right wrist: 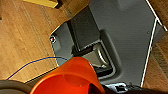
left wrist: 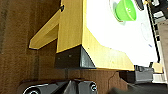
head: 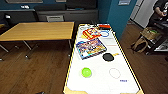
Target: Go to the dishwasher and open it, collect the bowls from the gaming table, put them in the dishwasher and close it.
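The gaming table has a white top and a yellow rim and stands right in front of me. A green bowl sits near its left side, and a black bowl lies further back towards the right. The left wrist view shows the table's yellow corner with the green bowl on top. An orange bowl hangs large and close over my grey base, with my right gripper shut on it. The dishwasher is out of view.
Two colourful game boxes lie on the far half of the table. A wooden table stands to the left, with wood floor between. A person and a basket are at the far right. A blue cable runs over the floor.
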Robot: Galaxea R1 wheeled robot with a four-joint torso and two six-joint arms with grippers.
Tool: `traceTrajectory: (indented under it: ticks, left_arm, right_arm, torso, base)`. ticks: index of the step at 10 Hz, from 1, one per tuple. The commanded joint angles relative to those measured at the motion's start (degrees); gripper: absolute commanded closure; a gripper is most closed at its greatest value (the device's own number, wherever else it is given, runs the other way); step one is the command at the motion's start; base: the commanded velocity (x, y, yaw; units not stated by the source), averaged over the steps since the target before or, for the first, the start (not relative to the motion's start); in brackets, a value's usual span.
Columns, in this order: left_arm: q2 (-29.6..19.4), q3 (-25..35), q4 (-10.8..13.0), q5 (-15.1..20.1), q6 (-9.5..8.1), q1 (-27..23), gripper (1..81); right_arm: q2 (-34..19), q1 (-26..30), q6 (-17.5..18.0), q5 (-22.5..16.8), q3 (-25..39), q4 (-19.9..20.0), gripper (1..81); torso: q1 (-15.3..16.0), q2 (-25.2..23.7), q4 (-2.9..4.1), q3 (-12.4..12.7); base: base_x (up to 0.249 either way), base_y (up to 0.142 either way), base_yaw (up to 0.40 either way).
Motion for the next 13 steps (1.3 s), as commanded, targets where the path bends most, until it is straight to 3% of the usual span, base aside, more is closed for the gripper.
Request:
traceTrajectory:
  ticks: [1, 7, 11, 13]
  left_arm:
    - [0.00, 1.54, -0.08, 10.47, -6.27, -11.93, 1.0]
    - [10.62, -2.23, 0.01, 17.24, -12.14, -20.30, 1.0]
    - [17.66, -8.82, 0.00, 19.87, -19.97, -23.55, 1.0]
    - [21.09, -12.08, -0.08, 21.72, -20.68, -25.48, 1.0]
  right_arm:
    - [0.25, 0.41, -0.01, -3.85, -0.03, -1.55, 81.1]
    - [3.76, 1.46, -0.01, -5.43, -3.10, -1.46, 81.1]
    - [4.91, 2.96, 0.43, -6.74, -3.37, -1.37, 81.1]
    - [5.52, 3.92, 0.43, -7.89, -3.98, -1.37, 81.1]
  torso:
    - [0.00, 0.00, 0.00, 0.00]
    - [0.00, 0.00, 0.00, 0.00]
    - [0.00, 0.00, 0.00, 0.00]
    - [0.00, 0.00, 0.00, 0.00]
  base:
    - [0.000, 0.000, 0.000]
    - [0.000, 0.000, 0.000]
    - [0.000, 0.000, 0.000]
    - [0.000, 0.000, 0.000]
